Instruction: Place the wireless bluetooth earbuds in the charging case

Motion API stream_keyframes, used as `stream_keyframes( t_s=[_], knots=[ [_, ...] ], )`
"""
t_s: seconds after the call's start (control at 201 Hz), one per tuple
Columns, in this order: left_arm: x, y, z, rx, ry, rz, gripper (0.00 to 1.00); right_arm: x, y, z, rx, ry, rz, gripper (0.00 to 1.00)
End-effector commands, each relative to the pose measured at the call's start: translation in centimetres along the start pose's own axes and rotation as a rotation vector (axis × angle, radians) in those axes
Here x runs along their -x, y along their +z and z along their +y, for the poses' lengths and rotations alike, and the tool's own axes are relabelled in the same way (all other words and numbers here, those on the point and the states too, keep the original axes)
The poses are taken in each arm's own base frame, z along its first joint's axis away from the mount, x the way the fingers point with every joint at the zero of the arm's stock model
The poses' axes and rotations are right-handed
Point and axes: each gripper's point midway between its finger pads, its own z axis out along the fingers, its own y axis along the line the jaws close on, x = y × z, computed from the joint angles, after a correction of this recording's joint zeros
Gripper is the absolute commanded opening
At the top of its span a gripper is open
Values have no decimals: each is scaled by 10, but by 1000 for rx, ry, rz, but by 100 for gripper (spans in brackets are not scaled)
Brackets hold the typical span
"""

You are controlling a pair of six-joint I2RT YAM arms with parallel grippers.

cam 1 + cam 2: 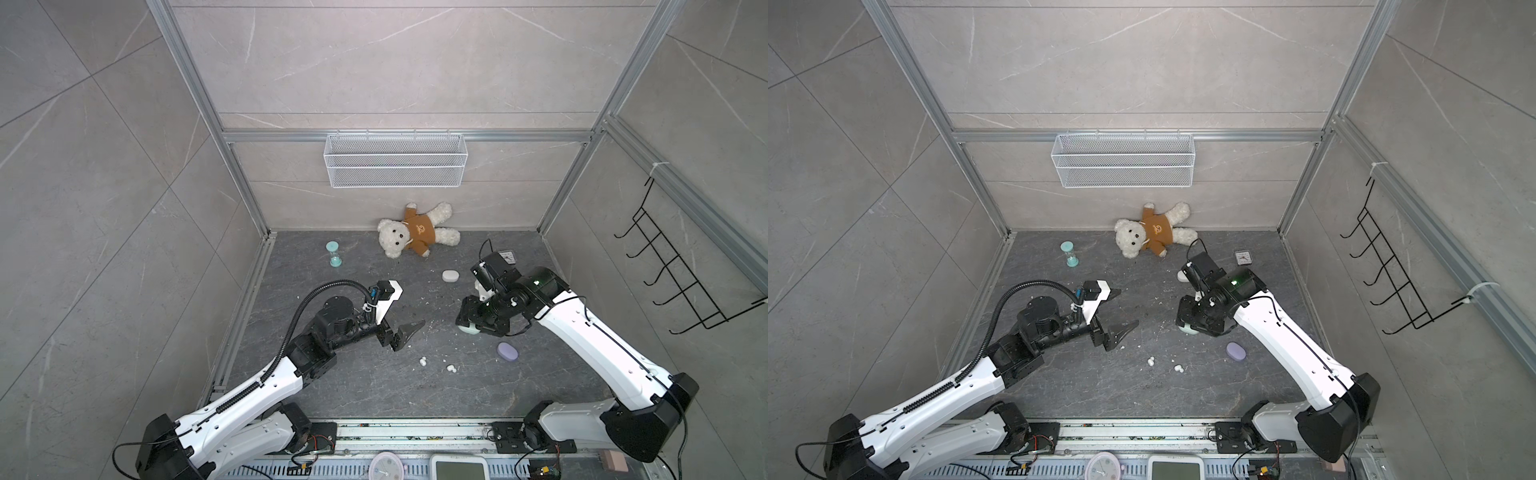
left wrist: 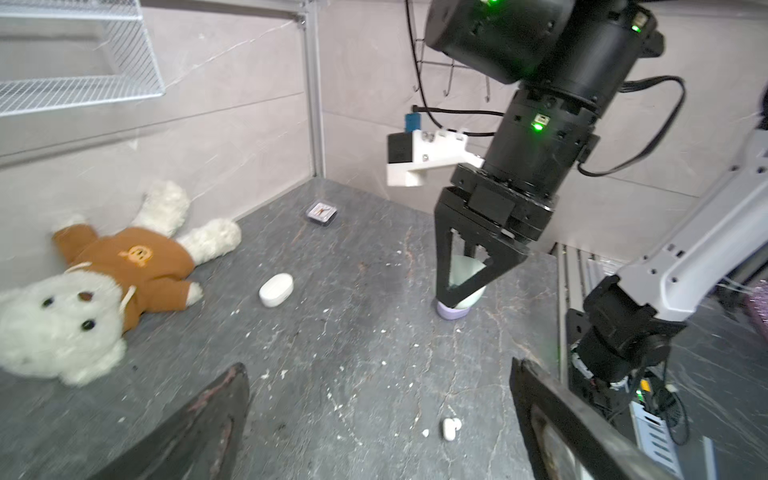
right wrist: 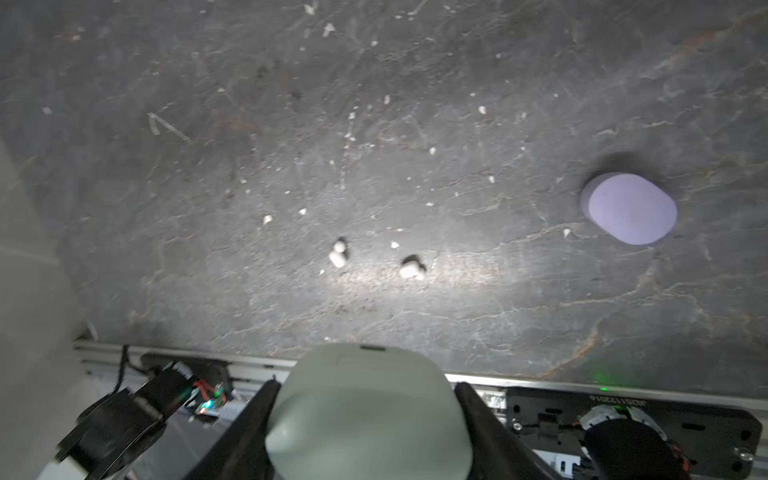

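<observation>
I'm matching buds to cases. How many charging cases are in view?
3. A white case lies near the teddy bear; a lilac case lies on the tabletop near the right gripper, which holds a mint case. No others show.

mint case (image 1: 468,329): mostly hidden under right jaws, both top views | white case (image 1: 1182,276): 1 o'clock, half behind right arm | teddy bear (image 2: 83,299): at left edge, left wrist view

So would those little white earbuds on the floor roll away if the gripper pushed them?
Probably they'd skid or roll: the white earbuds look rounded and smooth. They're far smaller than the open left gripper, so likely light and easily flicked away.
</observation>
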Motion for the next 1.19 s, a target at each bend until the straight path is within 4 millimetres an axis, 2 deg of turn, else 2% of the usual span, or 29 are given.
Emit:
stream_keyframes(
  t_s=[0.0,0.164,0.314,0.552,0.771,1.02,1.189],
  knots=[
    [-13,-5,19,119,-23,85,100,16,17,-13,-24,3,-87,51],
    [-28,-8,28,173,-54,124,100,14,54,-43,-108,35,-88,51],
    [-41,-10,38,236,-84,165,100,1,87,-66,-159,59,-66,51],
    [-45,-13,44,276,-105,158,100,-8,122,-92,-221,93,-72,51],
    [-50,-18,53,332,-136,162,100,-13,141,-111,-280,118,-74,51],
    [-53,-17,56,345,-168,189,100,-17,150,-125,-317,142,-63,51],
    [-52,-17,56,340,-180,190,100,-21,153,-131,-332,157,-43,57]
  ],
)
